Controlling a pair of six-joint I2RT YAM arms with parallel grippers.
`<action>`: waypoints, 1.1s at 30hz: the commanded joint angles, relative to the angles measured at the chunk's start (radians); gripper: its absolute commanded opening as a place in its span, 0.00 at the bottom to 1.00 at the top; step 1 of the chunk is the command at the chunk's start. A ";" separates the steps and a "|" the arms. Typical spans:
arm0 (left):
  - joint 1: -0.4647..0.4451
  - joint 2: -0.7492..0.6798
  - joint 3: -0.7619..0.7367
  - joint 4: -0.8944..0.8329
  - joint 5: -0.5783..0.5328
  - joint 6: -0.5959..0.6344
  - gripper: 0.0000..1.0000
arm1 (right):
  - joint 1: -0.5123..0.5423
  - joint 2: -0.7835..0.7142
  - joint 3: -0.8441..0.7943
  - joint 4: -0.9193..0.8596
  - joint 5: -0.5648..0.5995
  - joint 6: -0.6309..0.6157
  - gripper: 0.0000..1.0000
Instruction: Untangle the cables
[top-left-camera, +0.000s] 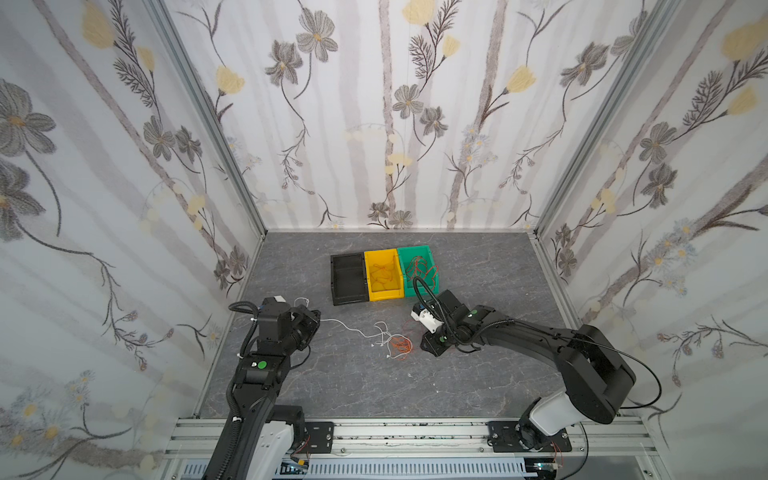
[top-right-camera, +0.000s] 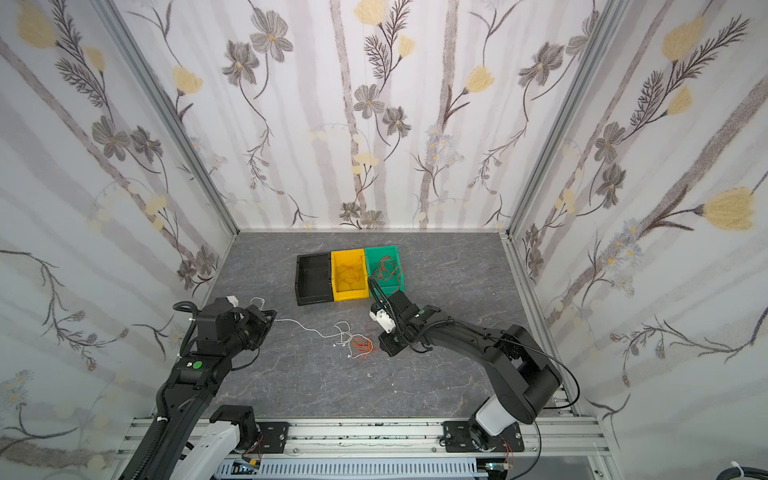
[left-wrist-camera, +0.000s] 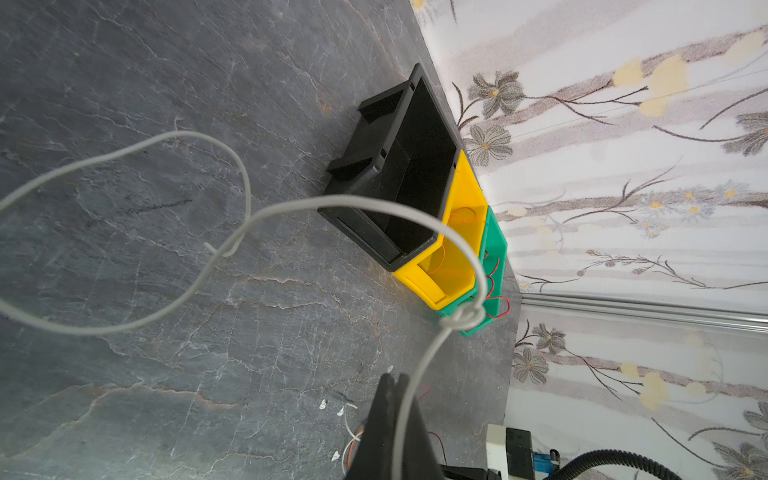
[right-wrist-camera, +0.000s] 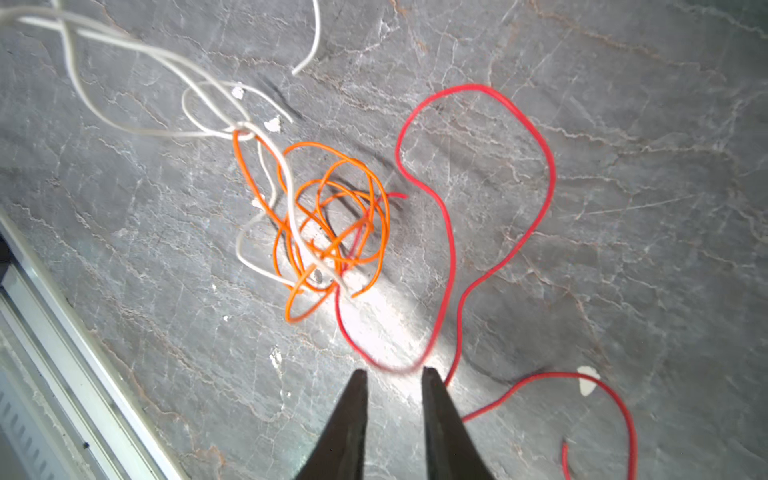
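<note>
Left of and in front of the yellow bin, the left pincer is pressed together on a white cable. This trails to the orange tangle on the tabletop before that bin. Further right, the right pincer is spread at a red cable. Orange strands already lie in the yellow bin and red ones in the green bin beside it. The task looks partly done, with the knot left.

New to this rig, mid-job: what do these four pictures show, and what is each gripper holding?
Two robot arms with pincer grippers over a grey table. Both top views look down on everything; each wrist view looks along one gripper. The left gripper is shut on a white cable running to a tangle of orange cables. The right gripper is open, empty, a red cable at its tips. Behind: an empty black bin, a yellow bin and green bin holding cables.
</note>
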 joint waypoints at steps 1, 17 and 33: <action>0.000 0.014 -0.002 0.015 0.025 0.008 0.00 | 0.001 -0.049 0.005 -0.009 -0.035 0.003 0.38; 0.001 -0.003 -0.029 0.043 0.048 -0.016 0.00 | 0.125 0.132 0.085 0.287 -0.100 0.193 0.50; 0.002 -0.025 0.011 0.030 0.042 -0.016 0.00 | 0.113 0.284 0.146 0.221 -0.029 0.155 0.09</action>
